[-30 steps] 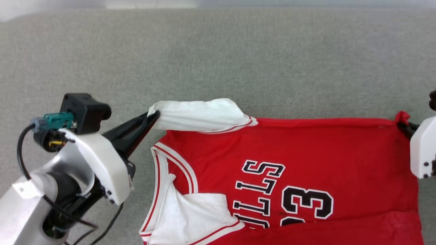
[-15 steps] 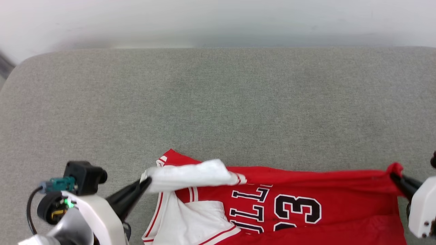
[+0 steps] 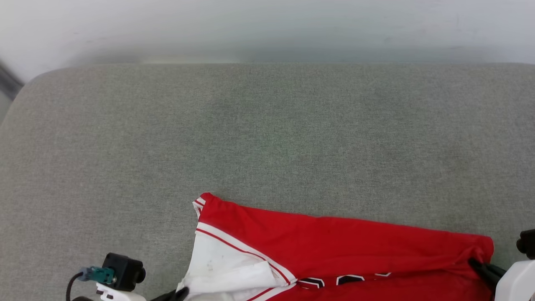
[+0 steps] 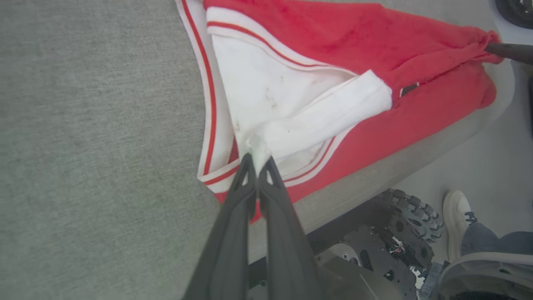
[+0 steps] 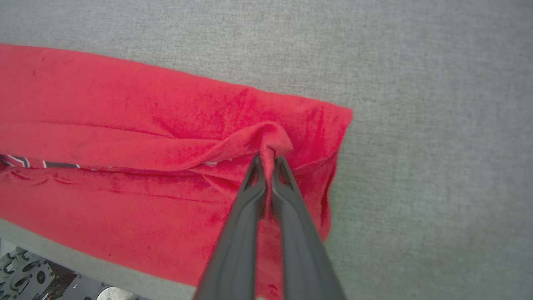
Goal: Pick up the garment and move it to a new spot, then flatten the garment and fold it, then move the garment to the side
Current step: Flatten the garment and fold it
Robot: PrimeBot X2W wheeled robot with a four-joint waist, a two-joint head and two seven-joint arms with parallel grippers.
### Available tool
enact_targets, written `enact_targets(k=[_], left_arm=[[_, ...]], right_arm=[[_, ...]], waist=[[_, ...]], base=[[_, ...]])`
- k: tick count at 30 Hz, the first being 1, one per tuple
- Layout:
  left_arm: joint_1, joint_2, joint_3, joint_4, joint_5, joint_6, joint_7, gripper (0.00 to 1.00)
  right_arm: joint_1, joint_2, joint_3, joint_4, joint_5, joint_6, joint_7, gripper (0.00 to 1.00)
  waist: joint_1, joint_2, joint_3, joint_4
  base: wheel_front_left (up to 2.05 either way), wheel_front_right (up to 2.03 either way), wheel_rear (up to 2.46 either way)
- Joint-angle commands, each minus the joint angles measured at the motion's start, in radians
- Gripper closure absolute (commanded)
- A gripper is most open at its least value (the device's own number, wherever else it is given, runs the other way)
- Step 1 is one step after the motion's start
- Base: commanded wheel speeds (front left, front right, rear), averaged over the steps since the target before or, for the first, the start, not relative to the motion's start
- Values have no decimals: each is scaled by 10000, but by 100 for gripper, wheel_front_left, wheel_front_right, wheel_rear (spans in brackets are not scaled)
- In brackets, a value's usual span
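Open grey cushion (image 3: 267,138) across far and left areas, garment (image 3: 334,238) occupying near edge, pale wall (image 3: 267,29) bounding far side, wheeled base (image 4: 399,233) and shoe (image 4: 456,216) below near edge.

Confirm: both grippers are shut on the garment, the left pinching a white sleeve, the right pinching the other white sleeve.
Wrong about the right gripper: the right wrist view shows it pinching bunched red fabric near a corner of the garment, not a sleeve. The rest holds: both are shut, the left gripper on a white sleeve.

On cushion (image 3: 267,125), garment (image 3: 334,238) between left claw (image 4: 258,160) and right claw (image 5: 268,160).
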Motion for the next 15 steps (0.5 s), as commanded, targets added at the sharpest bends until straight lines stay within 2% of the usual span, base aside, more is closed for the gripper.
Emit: enact_targets(k=[1, 9, 10, 11, 13, 14, 15], left_arm=[[-56, -31, -127, 276, 208, -61, -60, 100], [-241, -387, -681, 1309, 586, -478, -197, 100], [-265, -431, -753, 1432, 635, -522, -244, 100], [-297, -469, -797, 1567, 682, -559, -289, 100], [-363, -522, -828, 1787, 711, -629, -404, 96], [-398, -568, -800, 1884, 745, -629, -514, 74], [-405, -598, -772, 1975, 797, -632, -634, 24]], right_arm=[[94, -25, 62, 184, -135, -8, -147, 100], [34, -136, 772, 943, -263, -8, -774, 100], [-4, -104, 849, 1018, -186, -8, -852, 55], [-33, -56, 908, 1090, -66, -8, -910, 0], [-40, -31, 989, 1201, 122, -8, -864, 0], [-24, -87, 997, 1265, 133, -9, -778, 0], [-10, -214, 1055, 1276, 49, -12, -707, 0]], waist=[[1, 0, 17, -33], [1, 0, 54, -126], [1, 0, 55, -133], [1, 0, 45, -141], [1, 0, 12, -153], [1, 0, -18, -160], [1, 0, -68, -172]], base=[[0, 0, 0], [0, 0, 0], [0, 0, 0], [0, 0, 0], [0, 0, 0], [0, 0, 0], [0, 0, 0]])
